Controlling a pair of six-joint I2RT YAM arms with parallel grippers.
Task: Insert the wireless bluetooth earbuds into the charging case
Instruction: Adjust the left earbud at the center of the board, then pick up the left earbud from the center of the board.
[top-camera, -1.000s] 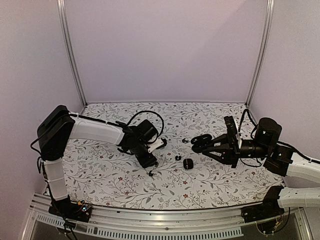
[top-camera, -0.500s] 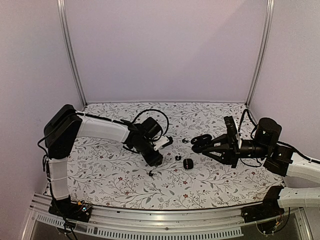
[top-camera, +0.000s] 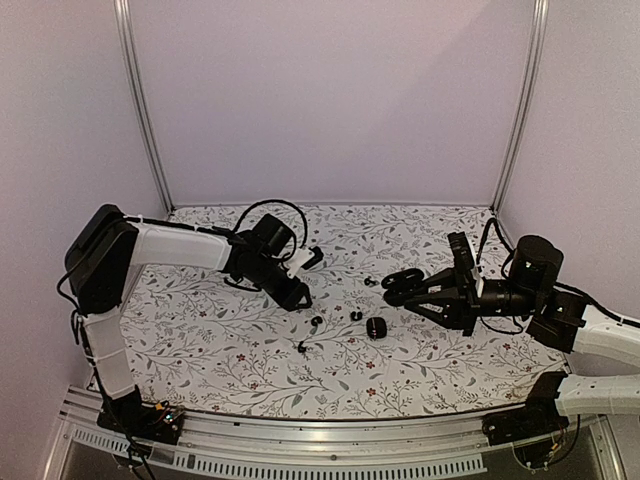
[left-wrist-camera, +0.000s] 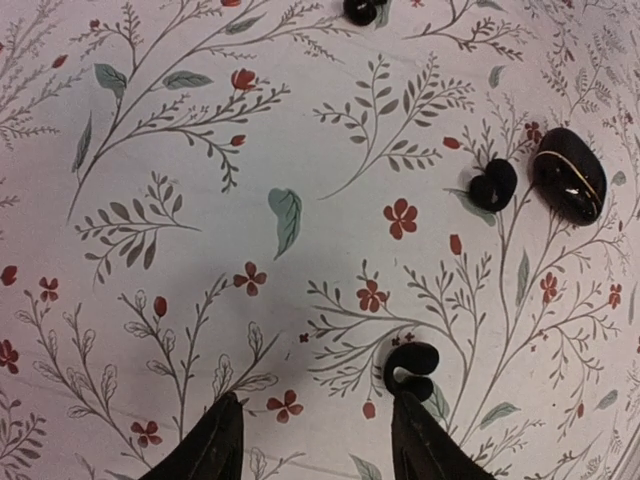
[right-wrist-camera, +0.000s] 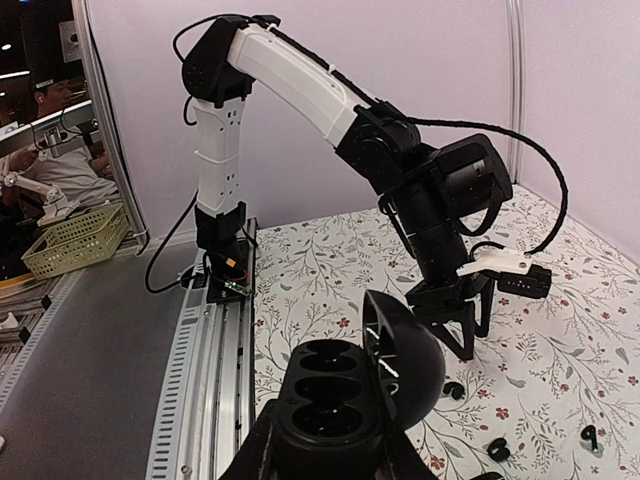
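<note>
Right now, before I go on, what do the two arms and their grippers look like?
The left arm and right arm have white shells between bulky black joints. A black cable loops over the left wrist, beside a white bracket. The left gripper and right gripper are black, with tapered fingers.

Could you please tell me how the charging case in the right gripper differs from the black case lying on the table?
The charging case in the right gripper is open, lid hinged up and wells exposed; the loose case is shut. The gripped case is held off the table; the loose case lies on it, beside an earbud. Both are black and rounded.
</note>
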